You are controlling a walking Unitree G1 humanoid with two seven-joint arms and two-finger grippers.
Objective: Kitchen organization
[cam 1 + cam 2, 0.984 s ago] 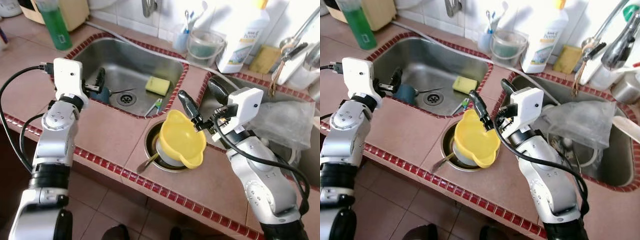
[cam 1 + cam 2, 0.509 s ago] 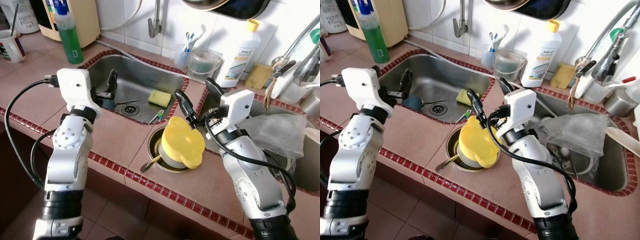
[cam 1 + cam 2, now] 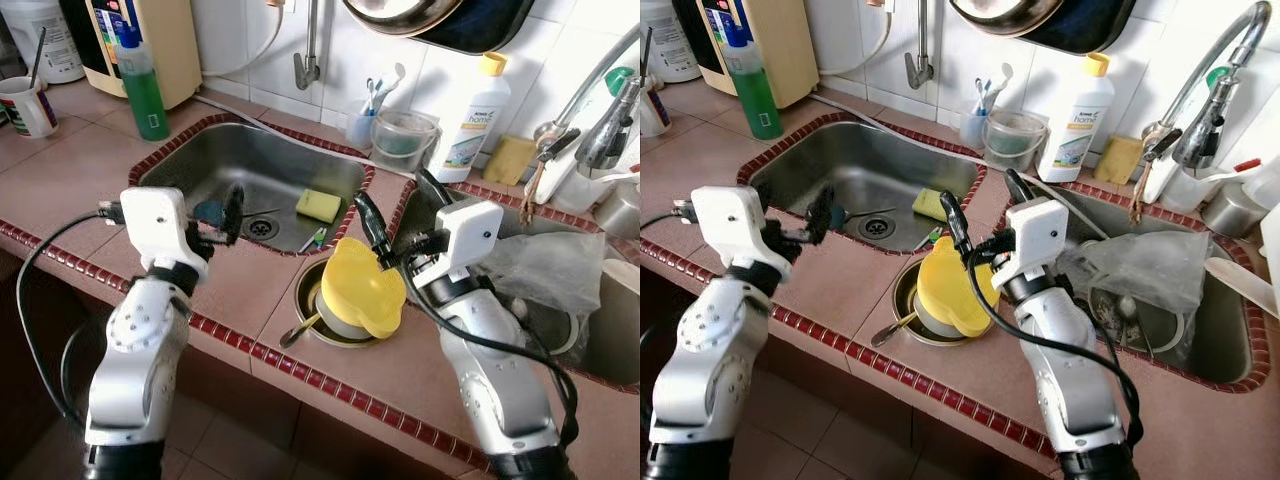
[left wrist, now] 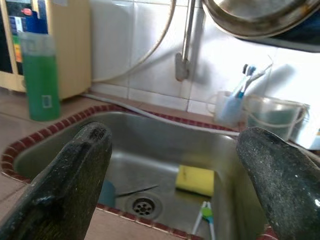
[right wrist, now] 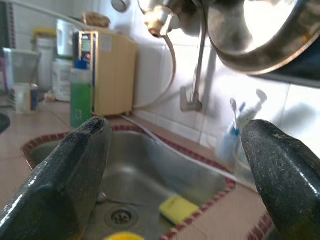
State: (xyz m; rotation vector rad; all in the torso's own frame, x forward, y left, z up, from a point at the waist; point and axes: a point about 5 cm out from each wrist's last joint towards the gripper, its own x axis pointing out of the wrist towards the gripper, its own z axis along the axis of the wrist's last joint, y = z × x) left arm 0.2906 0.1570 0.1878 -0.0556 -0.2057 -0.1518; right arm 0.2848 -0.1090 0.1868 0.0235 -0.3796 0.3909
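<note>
Green bottle (image 3: 142, 85): stood on the tiled worktop (image 3: 60, 175) at far left, near a mug (image 3: 28, 104). Left gripper (image 3: 222, 222): hung over the near rim of the left sink (image 3: 200, 165), jaws wide and empty. Yellow sponge (image 3: 319, 204): lay in that sink beside the drain. Yellow jug (image 3: 360, 287): sat tilted in a round metal bowl on the worktop, atop another bowl. Right gripper (image 3: 398, 212): just behind the jug, jaws wide, holding nothing. White detergent bottle (image 3: 476, 118): upright against the wall.

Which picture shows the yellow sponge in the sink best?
The left wrist view: the yellow sponge lies large and unblocked beside the drain. Both eye views show it smaller; the right wrist view catches it low, between the fingers.
</note>
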